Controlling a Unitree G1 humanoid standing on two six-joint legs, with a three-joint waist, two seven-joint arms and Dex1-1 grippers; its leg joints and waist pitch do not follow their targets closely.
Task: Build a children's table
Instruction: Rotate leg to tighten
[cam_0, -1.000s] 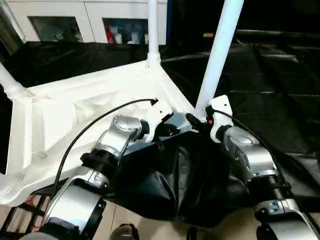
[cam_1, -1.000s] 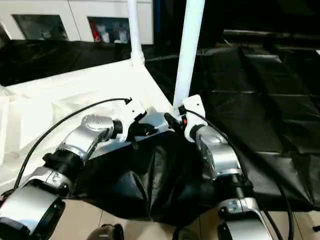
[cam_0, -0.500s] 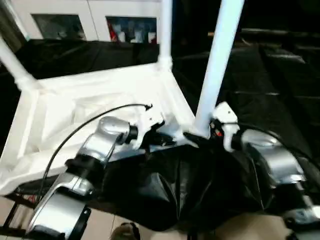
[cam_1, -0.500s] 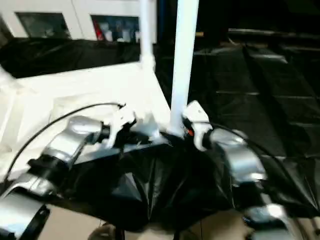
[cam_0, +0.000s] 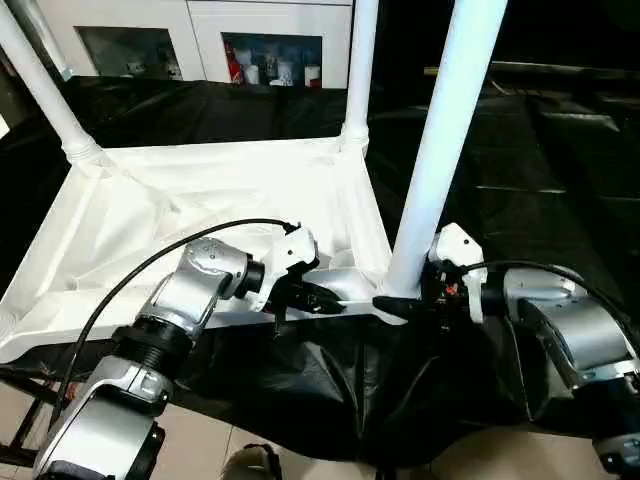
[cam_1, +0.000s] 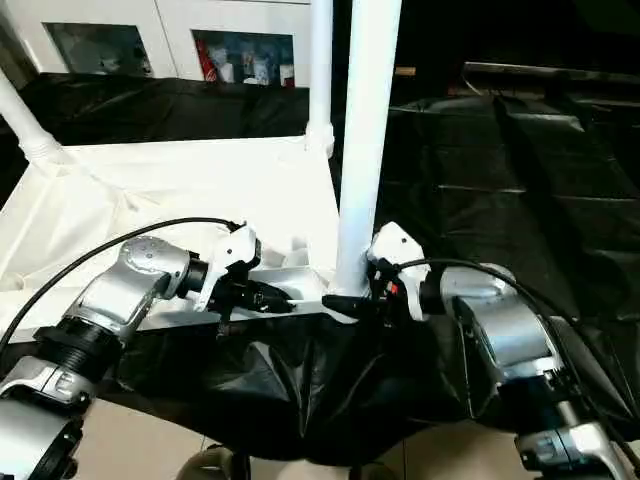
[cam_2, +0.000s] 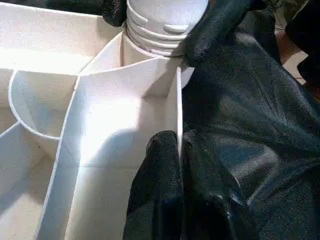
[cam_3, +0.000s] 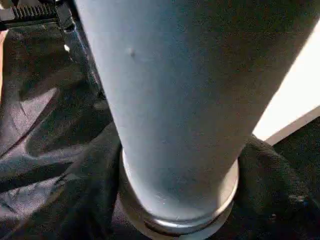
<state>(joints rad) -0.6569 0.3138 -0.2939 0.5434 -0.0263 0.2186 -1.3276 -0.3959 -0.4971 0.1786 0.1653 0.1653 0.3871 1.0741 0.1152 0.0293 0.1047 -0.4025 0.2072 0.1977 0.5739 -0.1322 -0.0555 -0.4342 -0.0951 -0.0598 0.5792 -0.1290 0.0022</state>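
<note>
Left pincer (cam_2: 178, 150) clamps the tabletop (cam_0: 200, 200) rim, forearm level; right pincer (cam_0: 400, 303) straddles the near leg (cam_0: 440, 150), its grip unclear.

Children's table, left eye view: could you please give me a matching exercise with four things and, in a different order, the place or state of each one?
Things:
1. left tool
2. right tool
3. nearest leg
4. black cloth

Places or states:
a. covers the work table
b. stands upright at a near corner of the upturned tabletop
c. shut on the tabletop's near rim
d. at the base of the nearest leg

Pairs: 1-c, 2-d, 3-b, 4-a
</note>
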